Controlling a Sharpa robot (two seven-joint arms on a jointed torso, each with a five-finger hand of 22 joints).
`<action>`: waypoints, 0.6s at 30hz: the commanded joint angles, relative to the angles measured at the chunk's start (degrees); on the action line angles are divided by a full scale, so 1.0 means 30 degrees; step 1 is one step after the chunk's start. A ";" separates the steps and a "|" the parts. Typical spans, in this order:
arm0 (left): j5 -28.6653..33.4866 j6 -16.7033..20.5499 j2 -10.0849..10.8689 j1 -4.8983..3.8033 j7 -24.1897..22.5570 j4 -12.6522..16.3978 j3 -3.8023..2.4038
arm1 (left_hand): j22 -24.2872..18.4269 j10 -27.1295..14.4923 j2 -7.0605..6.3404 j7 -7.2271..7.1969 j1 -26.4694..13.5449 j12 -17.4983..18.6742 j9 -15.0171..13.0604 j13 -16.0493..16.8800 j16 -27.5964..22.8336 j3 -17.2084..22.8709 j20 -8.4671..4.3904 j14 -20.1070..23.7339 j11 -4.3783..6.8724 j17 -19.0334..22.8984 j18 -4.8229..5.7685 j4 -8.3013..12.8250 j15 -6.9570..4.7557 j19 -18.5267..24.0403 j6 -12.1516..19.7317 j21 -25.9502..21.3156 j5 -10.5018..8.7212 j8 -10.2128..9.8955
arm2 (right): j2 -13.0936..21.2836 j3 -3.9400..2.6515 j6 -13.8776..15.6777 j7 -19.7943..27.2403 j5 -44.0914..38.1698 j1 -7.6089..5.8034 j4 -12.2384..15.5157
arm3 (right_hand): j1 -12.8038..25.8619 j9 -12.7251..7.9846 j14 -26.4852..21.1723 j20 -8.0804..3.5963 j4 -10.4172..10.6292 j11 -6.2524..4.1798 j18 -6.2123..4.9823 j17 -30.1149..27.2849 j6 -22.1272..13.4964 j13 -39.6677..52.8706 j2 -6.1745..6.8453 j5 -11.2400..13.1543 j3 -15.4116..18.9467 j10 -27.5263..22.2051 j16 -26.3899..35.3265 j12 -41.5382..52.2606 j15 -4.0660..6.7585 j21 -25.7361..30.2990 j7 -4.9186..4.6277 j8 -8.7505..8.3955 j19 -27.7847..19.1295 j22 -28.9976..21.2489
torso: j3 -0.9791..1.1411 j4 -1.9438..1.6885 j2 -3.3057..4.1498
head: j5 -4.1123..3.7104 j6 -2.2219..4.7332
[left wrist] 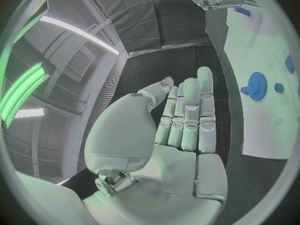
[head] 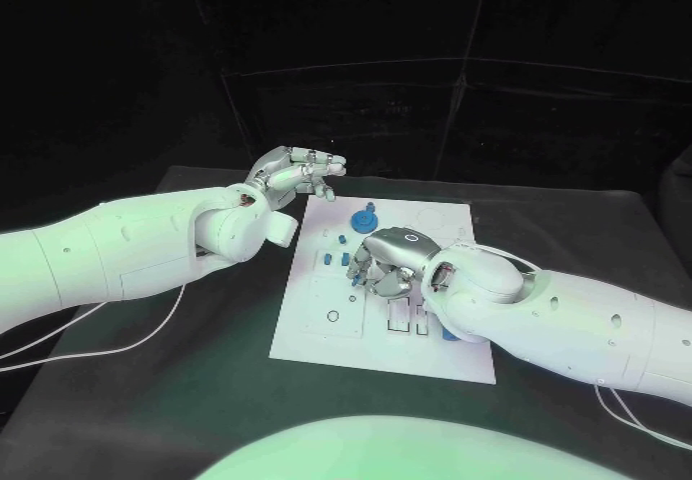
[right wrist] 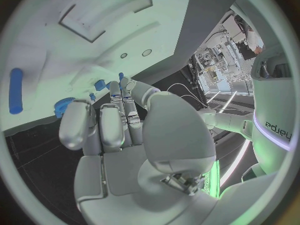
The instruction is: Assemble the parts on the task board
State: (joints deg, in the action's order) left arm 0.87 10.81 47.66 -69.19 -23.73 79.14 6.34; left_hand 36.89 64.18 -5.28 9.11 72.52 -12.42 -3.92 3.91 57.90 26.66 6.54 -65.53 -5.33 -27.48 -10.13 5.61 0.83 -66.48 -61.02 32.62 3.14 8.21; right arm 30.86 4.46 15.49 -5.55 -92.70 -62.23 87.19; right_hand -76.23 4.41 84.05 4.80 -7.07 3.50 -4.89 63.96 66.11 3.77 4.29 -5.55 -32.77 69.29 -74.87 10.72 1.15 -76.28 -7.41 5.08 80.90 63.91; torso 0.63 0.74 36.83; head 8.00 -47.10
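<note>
The white task board (head: 378, 340) lies in the middle of the black table. A blue gear (head: 366, 217) stands near its far edge, with small blue parts (head: 340, 240) beside it and one blue piece (head: 451, 335) near my right forearm. My right hand (head: 387, 262) hangs over the board's middle, fingers pointing down among small blue parts (right wrist: 100, 84); whether it pinches one is hidden. My left hand (head: 296, 172) is raised off the board's far left corner, fingers straight and holding nothing (left wrist: 187, 115). The gear (left wrist: 256, 86) lies just beyond its fingertips.
Rectangular slots (head: 408, 320) and a round hole (head: 333, 316) mark the board's near half. A thin cable (head: 130, 345) trails over the table on the left, and another (head: 635, 415) runs under my right arm. A long blue peg (right wrist: 15, 90) lies on the board.
</note>
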 commanded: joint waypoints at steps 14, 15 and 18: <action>0.0074 -0.0336 -0.0057 -0.0039 -0.0193 0.0010 -0.0019 | -0.0035 -0.0044 0.0012 0.0103 0.0115 -0.0068 0.0032 -0.0016 -0.0059 -0.0103 0.0037 0.0120 -0.0096 0.0027 -0.0104 0.0066 0.0048 0.0025 0.0045 -0.0088 -0.0057 -0.0124 | -0.0349 0.0009 -0.1703 0.0022 -0.0612 0.0229 -0.0332 | -0.0016 -0.0005 0.0606 -0.0111 -0.0094 0.0021 -0.0038 -0.0048 0.0063 0.0006 0.0174 -0.0120 0.0001 0.0129 -0.0052 -0.0109 0.0063 -0.0012 -0.0112 -0.0013 -0.0018 -0.0054 | 0.0004 0.0002 -0.0004 | 0.0250 -0.0295; 0.0074 -0.0338 -0.0057 -0.0039 -0.0191 0.0008 -0.0019 | -0.0035 -0.0044 0.0012 0.0103 0.0115 -0.0068 0.0032 -0.0016 -0.0059 -0.0103 0.0037 0.0120 -0.0096 0.0027 -0.0104 0.0066 0.0048 0.0025 0.0045 -0.0088 -0.0057 -0.0124 | -0.0363 0.0010 -0.1762 0.0058 -0.0618 0.0238 -0.0340 | -0.0016 -0.0005 0.0606 -0.0111 -0.0094 0.0021 -0.0038 -0.0048 0.0063 0.0006 0.0174 -0.0120 0.0001 0.0129 -0.0052 -0.0109 0.0063 -0.0012 -0.0112 -0.0013 -0.0018 -0.0054 | 0.0000 0.0010 -0.0002 | 0.0260 -0.0306; 0.0074 -0.0345 -0.0060 -0.0039 -0.0185 0.0003 -0.0019 | -0.0035 -0.0044 0.0012 0.0103 0.0115 -0.0068 0.0032 -0.0016 -0.0059 -0.0103 0.0037 0.0120 -0.0096 0.0027 -0.0104 0.0066 0.0048 0.0025 0.0045 -0.0088 -0.0057 -0.0124 | -0.0407 0.0011 -0.1868 0.0142 -0.0641 0.0271 -0.0364 | -0.0010 -0.0006 0.0606 -0.0111 -0.0093 0.0023 -0.0042 -0.0048 0.0061 0.0006 0.0176 -0.0116 0.0004 0.0128 -0.0053 -0.0116 0.0061 -0.0001 -0.0113 -0.0017 -0.0026 -0.0075 | -0.0004 0.0014 0.0004 | 0.0276 -0.0328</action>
State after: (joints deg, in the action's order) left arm 0.88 10.54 47.54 -69.20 -23.72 79.10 6.33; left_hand 36.84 64.18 -5.28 9.11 72.52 -12.42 -3.88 3.91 57.90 26.50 6.54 -65.53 -5.33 -27.49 -10.13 5.78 0.83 -66.48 -61.02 32.62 3.14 8.21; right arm 29.71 4.51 11.47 -5.55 -93.95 -61.36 86.05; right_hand -76.23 4.32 84.05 4.81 -7.07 3.50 -4.89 63.90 66.22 3.77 4.30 -5.53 -32.76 69.29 -74.87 10.63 1.14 -76.28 -7.52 4.80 80.90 63.74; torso 0.63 0.76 36.81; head 8.81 -48.03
